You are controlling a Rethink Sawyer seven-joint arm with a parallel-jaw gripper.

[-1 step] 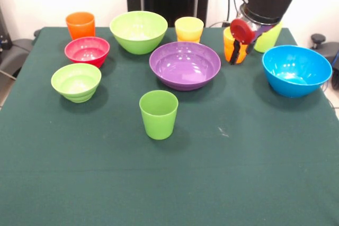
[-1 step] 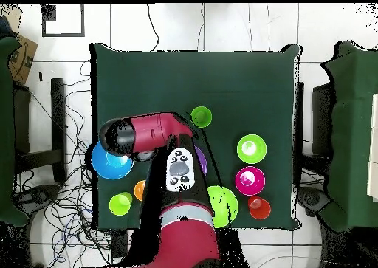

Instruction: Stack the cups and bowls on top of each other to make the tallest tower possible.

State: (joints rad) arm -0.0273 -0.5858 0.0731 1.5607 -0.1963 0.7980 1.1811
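Note:
My gripper [image 1: 241,55] is raised in front of the orange-yellow cup [image 1: 229,47], which stands at the back right beside the yellow-green cup [image 1: 269,38]. The arm hides part of both. The wide purple bowl [image 1: 185,65] sits mid-table with the large blue bowl [image 1: 296,70] to its right. A green cup [image 1: 158,114] stands alone in front. At the back are the large lime bowl [image 1: 139,31], the pale yellow cup [image 1: 189,28] and the orange cup [image 1: 80,25]. The small red bowl [image 1: 87,51] and small lime bowl [image 1: 76,81] sit at the left. Every piece stands separately.
The dark green cloth [image 1: 254,173] spreads wide across the front half. In the overhead view the red arm [image 2: 151,132] covers the purple bowl [image 2: 200,160] and part of the blue bowl [image 2: 109,164]. Cables lie on the floor around the table.

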